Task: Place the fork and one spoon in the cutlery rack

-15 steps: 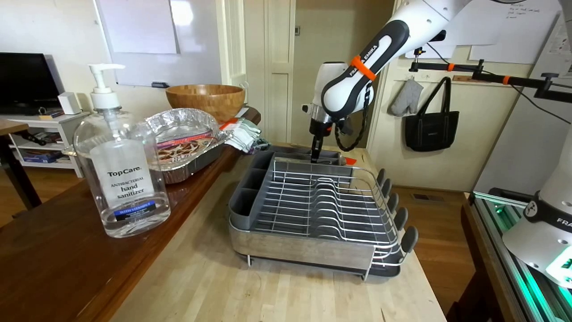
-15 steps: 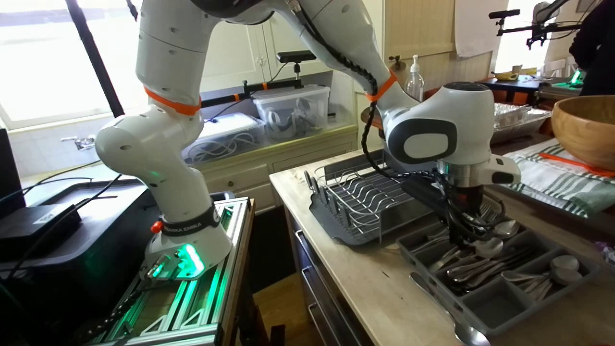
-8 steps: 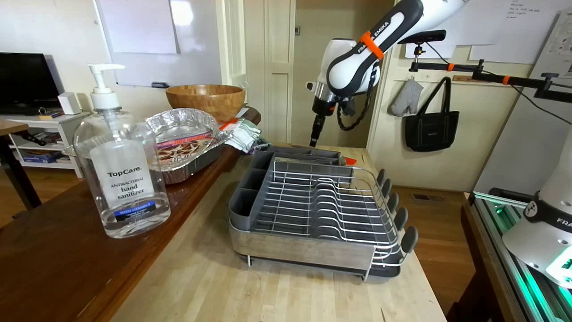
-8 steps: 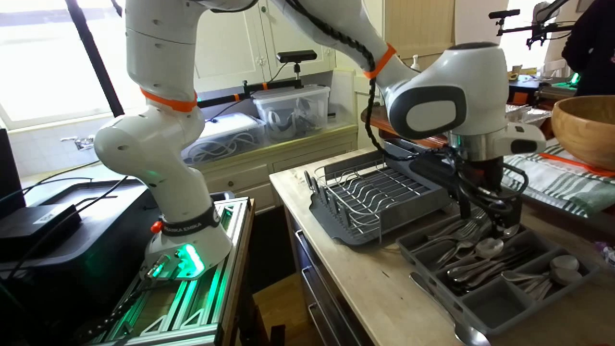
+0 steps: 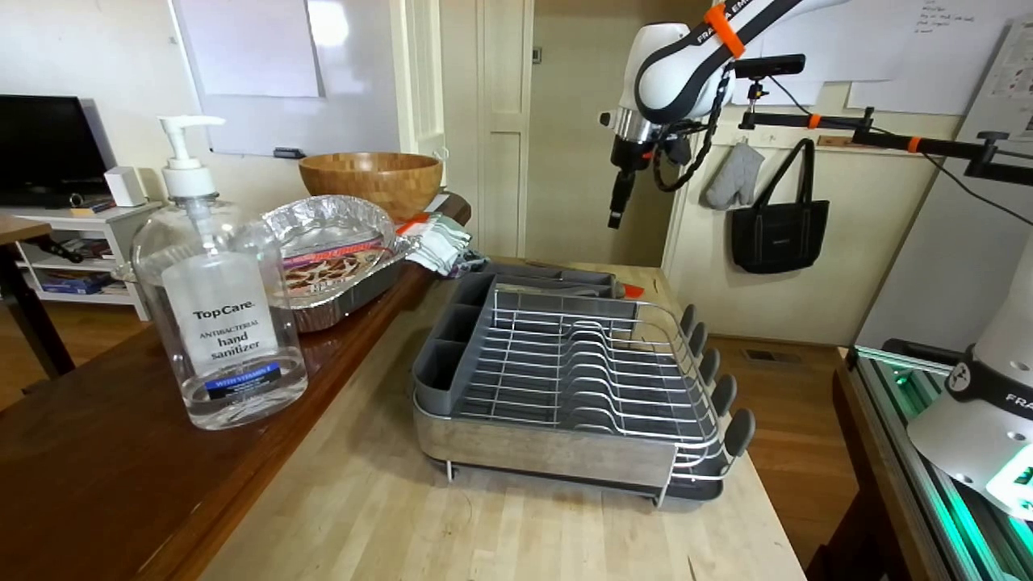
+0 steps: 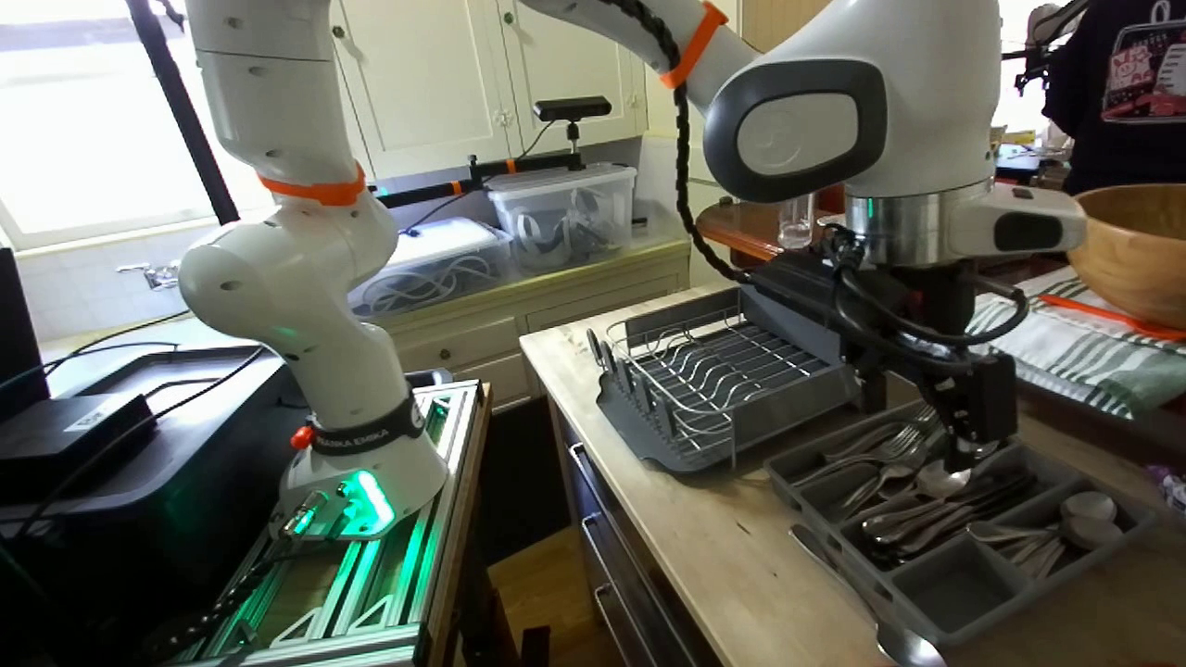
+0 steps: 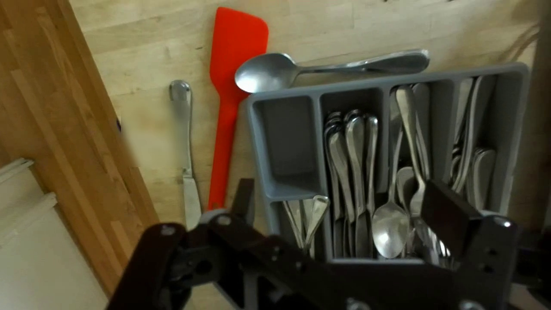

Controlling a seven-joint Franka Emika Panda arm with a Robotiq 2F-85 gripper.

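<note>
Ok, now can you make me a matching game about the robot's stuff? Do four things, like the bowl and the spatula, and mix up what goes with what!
Things
1. spatula
2. drying rack
3. end effector
4. bowl

What goes with them
A. open and holding nothing
B. round and wooden
C. bright red
D. grey, with rows of prongs

Right pairs: 1-C, 2-D, 3-A, 4-B
</note>
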